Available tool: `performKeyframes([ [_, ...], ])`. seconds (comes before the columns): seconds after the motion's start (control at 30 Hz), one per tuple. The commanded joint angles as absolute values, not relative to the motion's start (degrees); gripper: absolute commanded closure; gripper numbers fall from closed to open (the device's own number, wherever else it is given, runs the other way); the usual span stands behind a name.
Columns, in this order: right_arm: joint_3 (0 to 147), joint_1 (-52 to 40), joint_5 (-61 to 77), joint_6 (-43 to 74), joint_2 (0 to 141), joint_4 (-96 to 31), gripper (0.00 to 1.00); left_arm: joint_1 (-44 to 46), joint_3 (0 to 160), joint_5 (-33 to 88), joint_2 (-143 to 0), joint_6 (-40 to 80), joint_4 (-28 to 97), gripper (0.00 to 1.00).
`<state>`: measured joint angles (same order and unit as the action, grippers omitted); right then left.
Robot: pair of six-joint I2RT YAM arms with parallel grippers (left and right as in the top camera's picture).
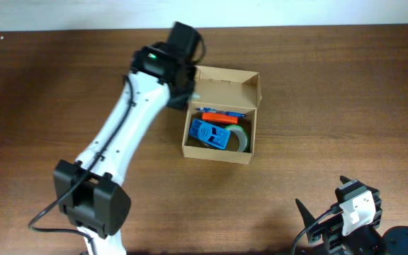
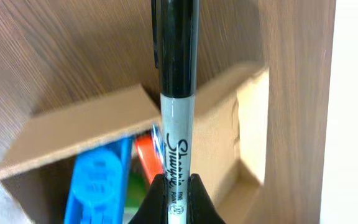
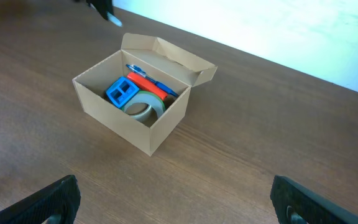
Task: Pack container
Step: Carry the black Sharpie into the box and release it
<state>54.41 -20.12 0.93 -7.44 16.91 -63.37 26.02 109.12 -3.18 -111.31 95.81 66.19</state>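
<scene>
Marker (image 2: 178,93): black-capped barrel with a grey printed label, filling the middle of the left wrist view; it runs lengthwise away from the fingers, cap end farthest out.
Left gripper (image 2: 176,204): clenched on the label end of the marker, one dark finger (image 2: 153,200) pressed to each side of the barrel.
Left arm (image 1: 129,117): white links reaching diagonally across the table, the wrist just beside the box's far left corner.
Container (image 1: 218,156): tan cardboard box standing upright near the middle of the table, open at the top; seen behind the marker in the left wrist view (image 2: 86,127).
Lid (image 1: 227,83): hinged flap folded back and standing up along the far edge.
Contents: blue plastic piece (image 1: 211,134) at the left, tape roll (image 1: 242,139) at the right front touching it, orange item (image 1: 222,115) behind both, with a blue pen between it and the far wall.
Right gripper (image 3: 173,183): released, its two dark fingers spread wide at the lower corners of the right wrist view, well apart from the box and grasping nothing.
Table (image 1: 331,85): dark brown wood grain.
</scene>
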Motion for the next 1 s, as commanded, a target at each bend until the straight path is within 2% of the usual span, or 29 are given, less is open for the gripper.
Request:
performKeyframes([
  [0.0, 54.26, -19.81, 0.40, -7.01, 16.58, -63.24, 0.01, 31.57, 109.67, -4.08, -111.81, 101.14, 65.93, 0.98],
  [0.37, 54.26, -19.79, 0.40, -7.01, 16.58, -63.24, 0.01, 41.45, 109.67, -4.73, -114.10, 112.84, 61.76, 0.98],
  [0.97, 54.26, -19.79, 0.40, -7.01, 16.58, -63.24, 0.01, 39.94, 109.67, -5.80, -123.81, 114.02, 55.99, 0.98],
])
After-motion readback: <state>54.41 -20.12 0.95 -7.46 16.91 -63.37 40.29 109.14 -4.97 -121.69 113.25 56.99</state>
